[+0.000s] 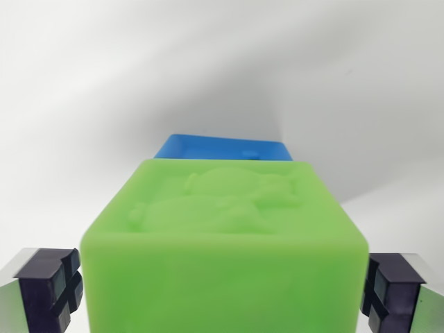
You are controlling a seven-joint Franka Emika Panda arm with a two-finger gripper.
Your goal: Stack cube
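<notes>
A green cube (222, 236) with a raised relief on its top face fills the lower middle of the wrist view. My gripper (222, 295) is shut on it. The dark left fingertip (52, 284) presses against its left side and the dark right fingertip (390, 290) against its right side. Just past the green cube's far edge, the top of a blue cube (222, 148) shows as a narrow strip. The rest of the blue cube is hidden behind the green one. I cannot tell whether the two cubes touch.
A plain white surface (90, 90) lies all around, with a soft grey shadow (333, 104) across the upper right.
</notes>
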